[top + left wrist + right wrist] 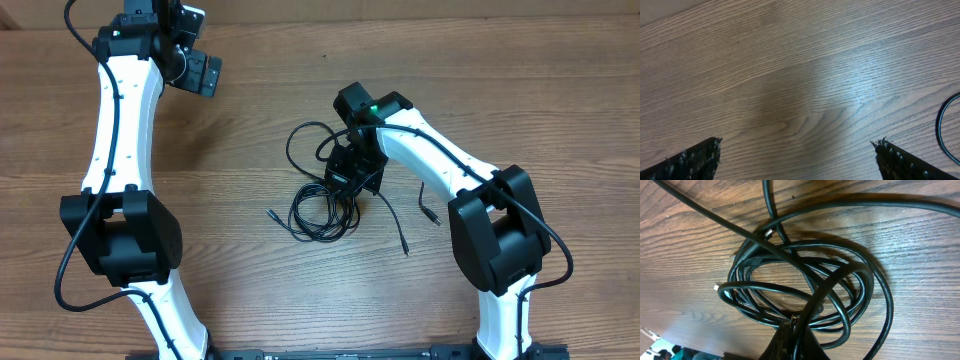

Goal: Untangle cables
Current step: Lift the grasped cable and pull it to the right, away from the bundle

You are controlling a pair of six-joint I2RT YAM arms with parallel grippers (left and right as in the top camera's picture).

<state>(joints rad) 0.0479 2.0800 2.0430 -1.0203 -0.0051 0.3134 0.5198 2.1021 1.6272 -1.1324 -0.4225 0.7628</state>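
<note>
The thin black cables (322, 208) lie in a tangled coil at the table's middle, with loose plug ends trailing left and right. My right gripper (352, 181) is down at the coil's upper right edge. In the right wrist view the coil (805, 292) fills the frame and my right gripper (801, 330) is shut on one cable strand that runs up from between the fingers. My left gripper (200, 75) is at the far left back, away from the coil. In the left wrist view its jaws (797, 152) are wide open over bare wood, with a cable loop (942, 125) at the right edge.
The wooden table (260, 110) carries both arms; the right arm's elbow (500, 225) sits to the right of the coil. Loose cable ends (430, 213) lie between the coil and that elbow. The table's front rail (340, 352) runs along the bottom.
</note>
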